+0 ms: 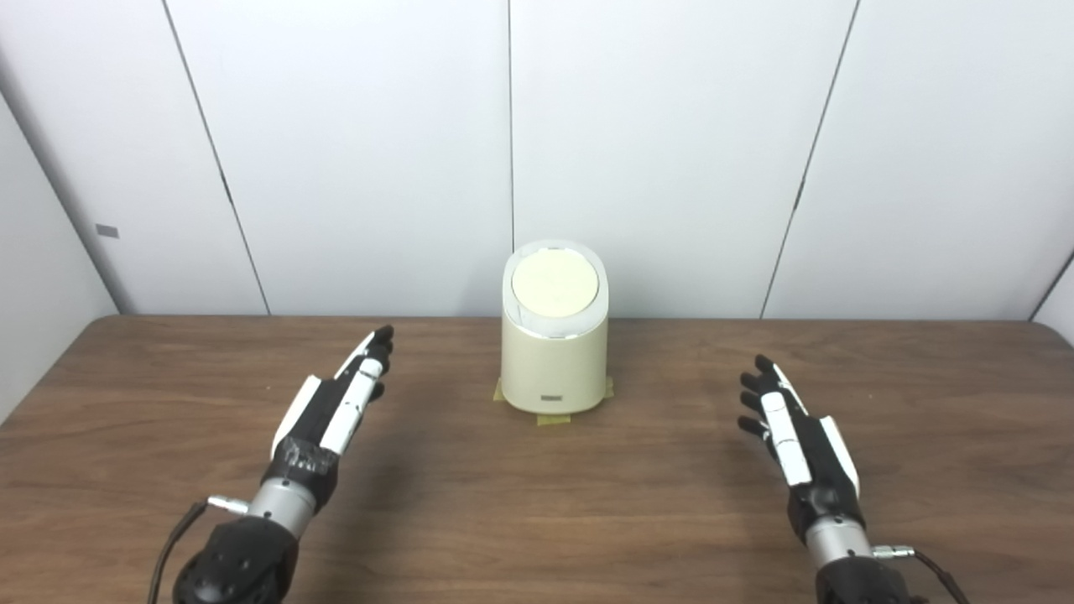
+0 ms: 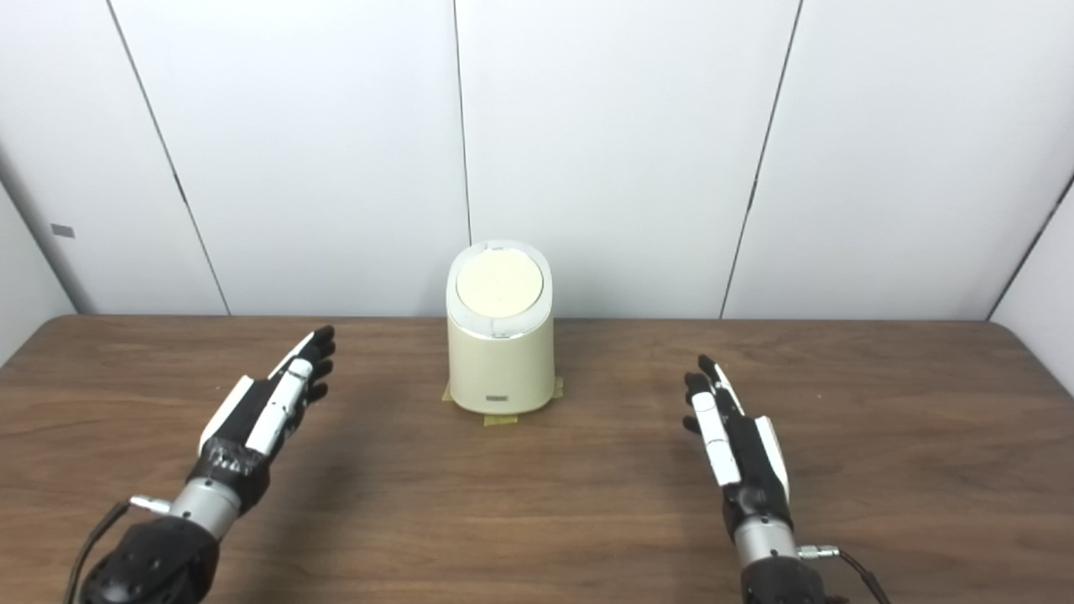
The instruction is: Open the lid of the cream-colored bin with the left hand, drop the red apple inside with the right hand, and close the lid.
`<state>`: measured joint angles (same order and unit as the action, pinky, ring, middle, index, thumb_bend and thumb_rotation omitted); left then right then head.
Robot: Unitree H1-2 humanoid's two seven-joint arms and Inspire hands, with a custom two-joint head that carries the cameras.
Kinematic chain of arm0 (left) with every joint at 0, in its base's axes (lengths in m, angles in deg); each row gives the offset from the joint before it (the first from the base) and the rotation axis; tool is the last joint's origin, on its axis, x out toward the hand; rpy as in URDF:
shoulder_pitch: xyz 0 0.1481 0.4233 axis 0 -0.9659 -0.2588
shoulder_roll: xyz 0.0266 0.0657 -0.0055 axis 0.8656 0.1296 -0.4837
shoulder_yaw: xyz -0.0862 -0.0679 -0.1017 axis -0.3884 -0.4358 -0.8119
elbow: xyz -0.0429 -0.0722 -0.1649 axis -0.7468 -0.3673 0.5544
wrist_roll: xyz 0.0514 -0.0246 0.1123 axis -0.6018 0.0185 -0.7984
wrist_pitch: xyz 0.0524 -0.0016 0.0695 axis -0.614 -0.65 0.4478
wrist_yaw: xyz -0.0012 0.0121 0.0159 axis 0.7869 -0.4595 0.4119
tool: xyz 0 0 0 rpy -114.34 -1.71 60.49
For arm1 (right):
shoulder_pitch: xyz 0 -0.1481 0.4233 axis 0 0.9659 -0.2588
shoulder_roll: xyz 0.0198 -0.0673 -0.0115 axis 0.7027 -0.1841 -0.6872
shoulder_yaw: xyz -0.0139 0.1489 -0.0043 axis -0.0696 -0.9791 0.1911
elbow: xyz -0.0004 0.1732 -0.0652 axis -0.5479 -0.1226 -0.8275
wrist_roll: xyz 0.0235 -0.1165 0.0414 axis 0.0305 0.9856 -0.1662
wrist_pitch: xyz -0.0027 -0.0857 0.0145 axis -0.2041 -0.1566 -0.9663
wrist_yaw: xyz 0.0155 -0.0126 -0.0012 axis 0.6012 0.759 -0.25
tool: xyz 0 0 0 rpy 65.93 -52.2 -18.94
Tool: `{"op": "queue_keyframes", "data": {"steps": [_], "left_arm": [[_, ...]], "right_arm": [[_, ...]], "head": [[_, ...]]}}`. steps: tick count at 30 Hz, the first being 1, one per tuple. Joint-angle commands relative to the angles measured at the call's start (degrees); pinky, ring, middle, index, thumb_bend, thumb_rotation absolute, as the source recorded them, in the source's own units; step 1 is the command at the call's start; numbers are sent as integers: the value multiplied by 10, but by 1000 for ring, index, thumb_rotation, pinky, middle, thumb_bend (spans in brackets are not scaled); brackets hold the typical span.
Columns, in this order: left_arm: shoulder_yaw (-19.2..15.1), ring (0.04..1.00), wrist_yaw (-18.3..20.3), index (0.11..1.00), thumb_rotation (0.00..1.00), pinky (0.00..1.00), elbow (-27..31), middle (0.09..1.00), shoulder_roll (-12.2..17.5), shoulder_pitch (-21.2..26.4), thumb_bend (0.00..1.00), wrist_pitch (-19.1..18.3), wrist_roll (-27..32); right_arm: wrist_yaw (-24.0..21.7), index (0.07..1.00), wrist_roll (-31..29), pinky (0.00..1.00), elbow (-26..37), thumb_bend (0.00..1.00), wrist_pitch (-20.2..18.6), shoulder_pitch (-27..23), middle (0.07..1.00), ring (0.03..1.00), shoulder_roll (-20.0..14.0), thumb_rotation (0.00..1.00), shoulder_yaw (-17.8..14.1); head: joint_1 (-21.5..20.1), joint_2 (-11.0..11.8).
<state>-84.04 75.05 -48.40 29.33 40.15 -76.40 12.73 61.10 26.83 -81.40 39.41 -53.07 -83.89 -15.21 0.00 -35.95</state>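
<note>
A cream-colored bin [image 1: 554, 361] stands at the back middle of the wooden table, its round lid [image 1: 555, 284] shut. My left hand [image 1: 340, 403] is open and empty, fingers stretched out, to the left of the bin and apart from it. My right hand [image 1: 784, 424] is open and empty, to the right of the bin and apart from it. No red apple shows in either view.
The brown wooden table [image 1: 537, 503] runs to a white panelled wall [image 1: 654, 151] right behind the bin. Yellow tape pieces [image 1: 554, 419] mark the bin's base. Thin cables [image 1: 172, 541] hang at both wrists.
</note>
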Motion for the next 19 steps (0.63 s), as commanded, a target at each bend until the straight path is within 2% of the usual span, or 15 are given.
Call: {"op": "queue_keyframes", "data": {"steps": [1,3,11,15,19], "left_arm": [[-7,1000,-31,1000,1000,1000,2,1000,-12,10,406,52,26],[-8,1000,-44,1000,1000,1000,-8,1000,-16,0,422,72,40],[-4,1000,-72,1000,1000,1000,5,1000,-15,-27,449,87,76],[-7,1000,-89,1000,1000,1000,7,1000,-18,-32,455,101,97],[-9,1000,-105,1000,1000,1000,12,1000,-17,-34,431,103,106]], "right_arm": [[-6,935,-15,877,10,555,42,-15,910,917,-4,1000,-4],[-7,935,-26,899,3,552,54,-14,912,922,-5,1000,-9],[-16,969,-54,928,-12,581,74,-13,932,943,-19,1000,-23],[-23,994,-60,941,-24,629,88,-13,946,961,-35,1000,-25],[-26,1000,-64,950,-17,622,79,-11,952,968,-38,1000,-25]], "head": [[5,1],[6,3],[1,6],[-8,11],[-15,15]]}}
